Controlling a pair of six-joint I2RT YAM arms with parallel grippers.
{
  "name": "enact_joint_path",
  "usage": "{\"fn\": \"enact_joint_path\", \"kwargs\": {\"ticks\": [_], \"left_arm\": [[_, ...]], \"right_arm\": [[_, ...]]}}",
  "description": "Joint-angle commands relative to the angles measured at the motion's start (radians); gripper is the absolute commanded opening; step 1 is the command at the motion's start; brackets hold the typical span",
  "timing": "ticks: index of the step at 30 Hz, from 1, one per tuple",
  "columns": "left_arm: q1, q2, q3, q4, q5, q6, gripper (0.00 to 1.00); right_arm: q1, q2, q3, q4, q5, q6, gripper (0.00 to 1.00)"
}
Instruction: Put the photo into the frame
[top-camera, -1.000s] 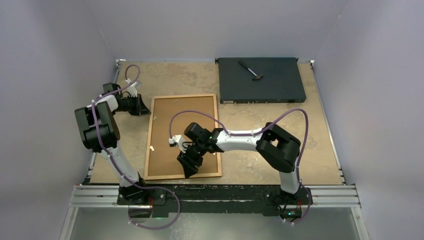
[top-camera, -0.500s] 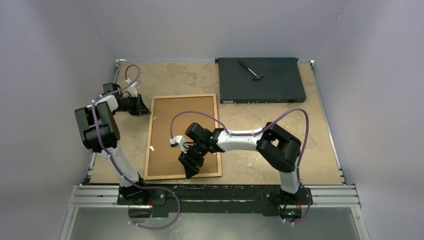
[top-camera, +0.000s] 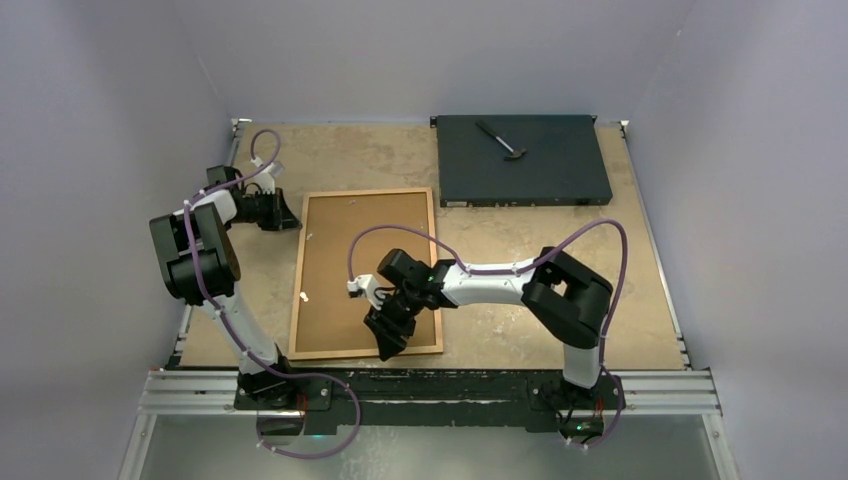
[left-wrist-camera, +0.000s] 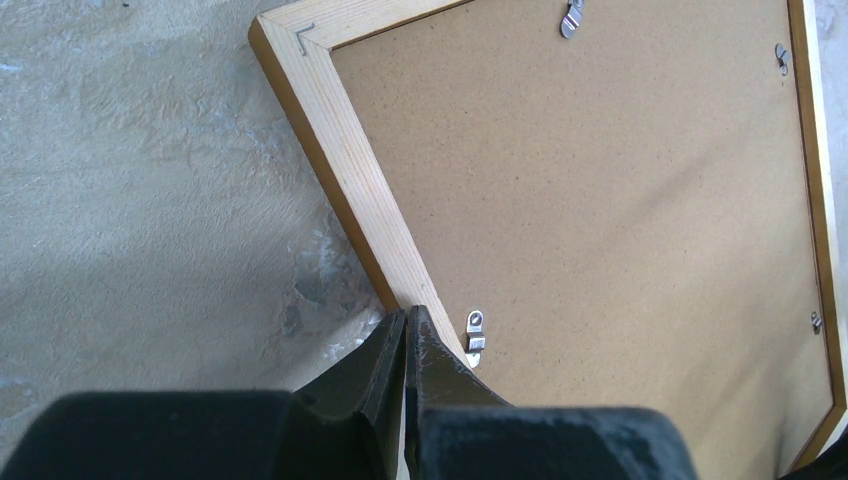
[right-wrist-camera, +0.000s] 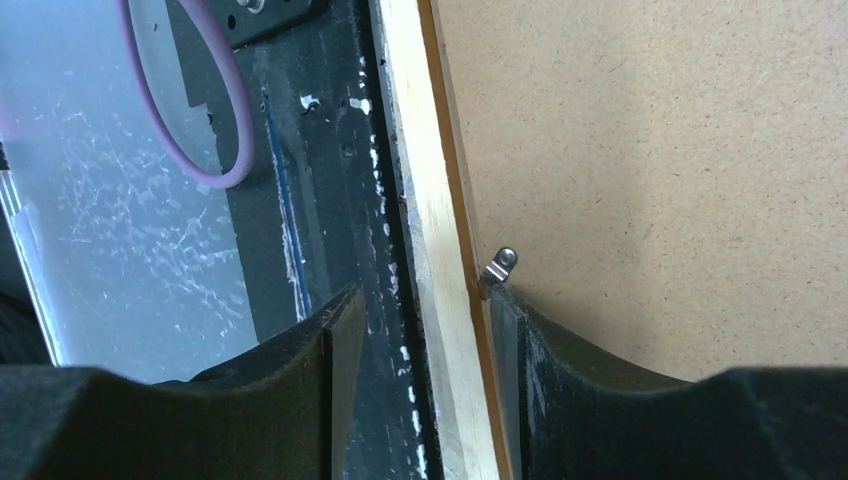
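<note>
Right gripper (top-camera: 388, 343) slightly rightward now, parted astride frame's (top-camera: 299, 280) near rail; left gripper (left-wrist-camera: 405, 322) clenched, empty.

For the left arm (top-camera: 205, 270): climbs from the base at lower left, bends at a raised elbow, and ends left of centre with the left end effector (top-camera: 290, 222) aimed right and downward, jaws pressed together. For the right arm (top-camera: 500, 272): climbs from lower right, folds at the elbow, stretches leftward to lower centre with the right end effector (top-camera: 388, 345) aimed down, jaws apart.
</note>
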Motion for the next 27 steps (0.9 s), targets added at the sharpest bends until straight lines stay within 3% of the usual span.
{"fn": "enact_joint_path", "kwargs": {"ticks": [1,17,20,21,24,27], "left_arm": [[-0.002,0.031,-0.054,-0.078,-0.173,0.042,0.00],[-0.004,0.017,-0.043,-0.095,-0.155,0.042,0.00],[-0.002,0.000,-0.031,-0.116,-0.158,0.052,0.00],[-0.002,-0.007,-0.019,-0.134,-0.166,0.055,0.03],[0.021,-0.035,0.034,-0.182,-0.161,0.056,0.28],[0.030,-0.057,0.103,-0.199,-0.151,0.042,0.45]], "right_arm": [[0.003,-0.033,-0.005,0.009,-0.021,0.001,0.52],[-0.027,-0.007,-0.005,0.026,-0.185,0.031,0.52],[-0.105,-0.045,0.006,0.050,-0.121,0.071,0.60],[-0.129,-0.070,0.007,0.084,-0.096,0.099,0.64],[-0.253,-0.141,0.028,0.195,0.008,0.197,0.77],[-0.297,-0.140,0.093,0.281,0.156,0.282,0.83]]}}
